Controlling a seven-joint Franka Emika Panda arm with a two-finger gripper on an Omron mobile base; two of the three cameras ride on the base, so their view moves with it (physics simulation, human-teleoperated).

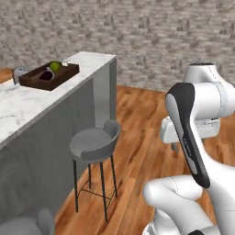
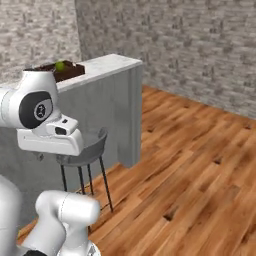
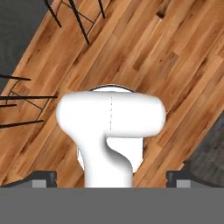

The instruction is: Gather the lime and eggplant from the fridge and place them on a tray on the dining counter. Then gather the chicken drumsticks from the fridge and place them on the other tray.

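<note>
Nearest me the arm [image 1: 193, 137] is folded up over its base, its claw [image 3: 111, 177] pointing down at the wooden floor [image 3: 144, 52] with the fingers spread wide and nothing between them. Past it a grey stool [image 1: 94, 144] stands against the marble surface [image 1: 27, 103], and at the far end of that surface a dark tray [image 1: 48, 77] already holds the lime [image 1: 55, 66] and a dark eggplant [image 1: 47, 75]. So the first half looks done, and I'd judge the robot must now drive back to the fridge for the drumsticks; I can't make out the second tray.
</note>
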